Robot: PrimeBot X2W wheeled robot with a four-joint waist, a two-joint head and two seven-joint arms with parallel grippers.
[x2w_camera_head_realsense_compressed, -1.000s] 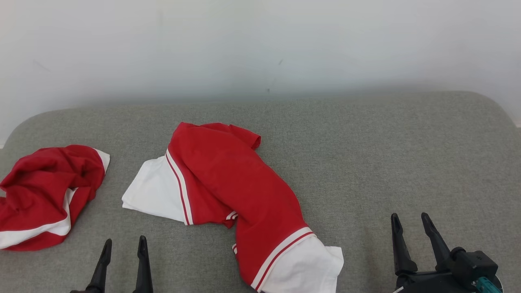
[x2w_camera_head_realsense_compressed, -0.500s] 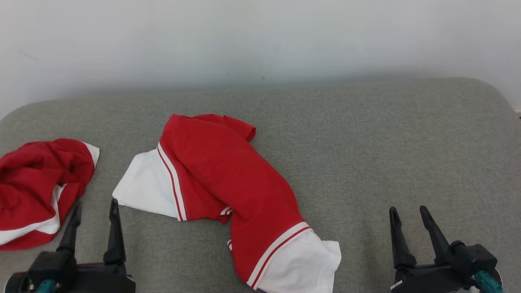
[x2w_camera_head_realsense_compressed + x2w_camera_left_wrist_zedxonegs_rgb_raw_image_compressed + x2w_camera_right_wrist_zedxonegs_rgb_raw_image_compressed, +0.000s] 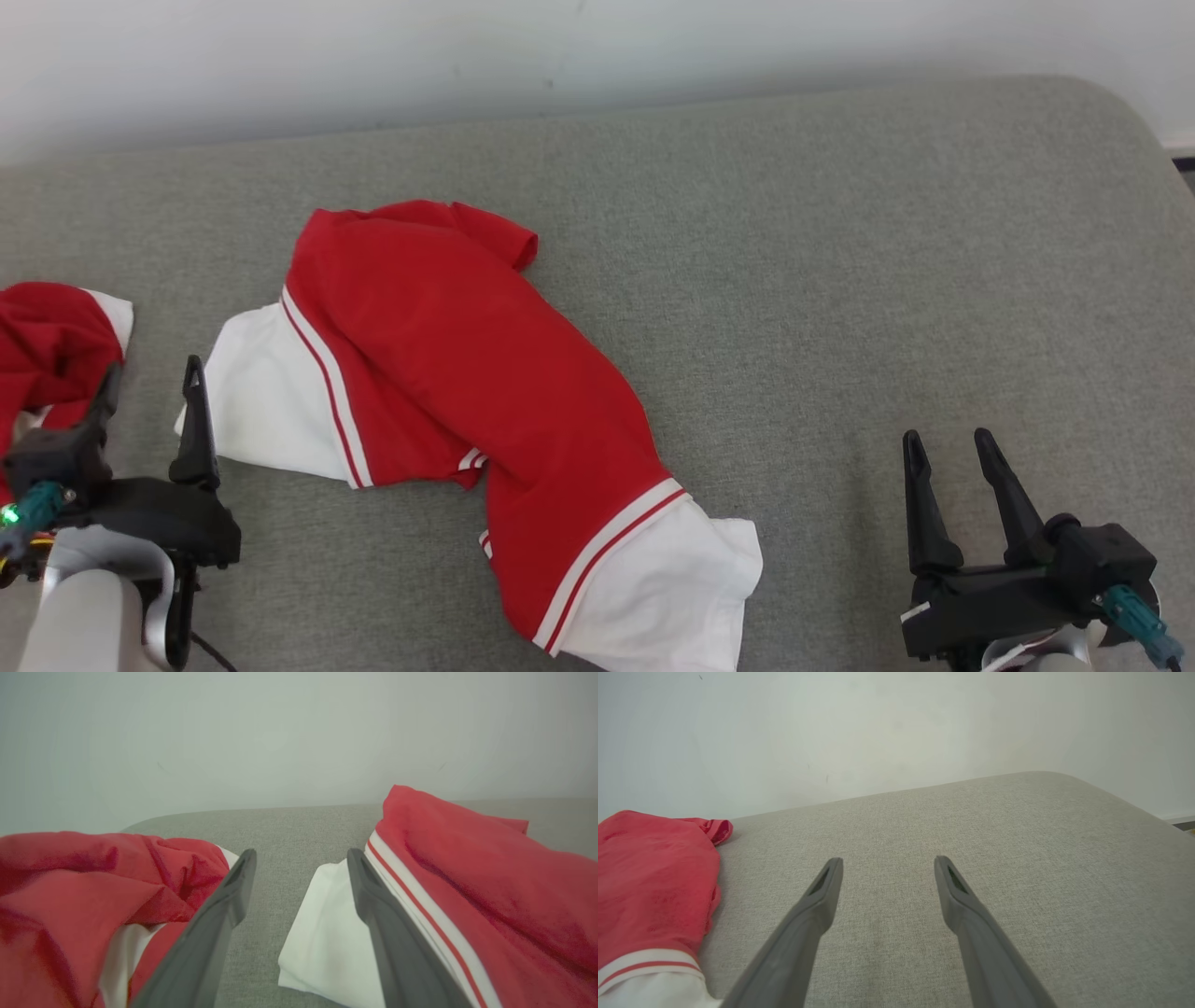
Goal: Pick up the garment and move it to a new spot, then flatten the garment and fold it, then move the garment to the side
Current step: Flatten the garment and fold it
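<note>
A red garment (image 3: 448, 355) with white sleeves and red-white stripes lies crumpled across the middle of the grey cushion (image 3: 840, 280). It also appears in the left wrist view (image 3: 467, 872) and the right wrist view (image 3: 654, 882). My left gripper (image 3: 153, 369) stands open between this garment's white sleeve (image 3: 261, 401) and a second red bundle, with nothing between its fingers (image 3: 233, 896). My right gripper (image 3: 946, 437) is open over bare cushion to the garment's right, well apart from it (image 3: 888, 861).
A second crumpled red and white garment (image 3: 51, 345) (image 3: 70, 882) lies at the cushion's left edge, close to my left gripper's outer finger. A pale wall (image 3: 373, 56) runs behind the cushion. Bare grey cushion stretches to the right of the middle garment.
The head camera has tilted down, so the whole scene sits higher and further left. My left gripper has moved forward, up between the two garments. The garments lie as before.
</note>
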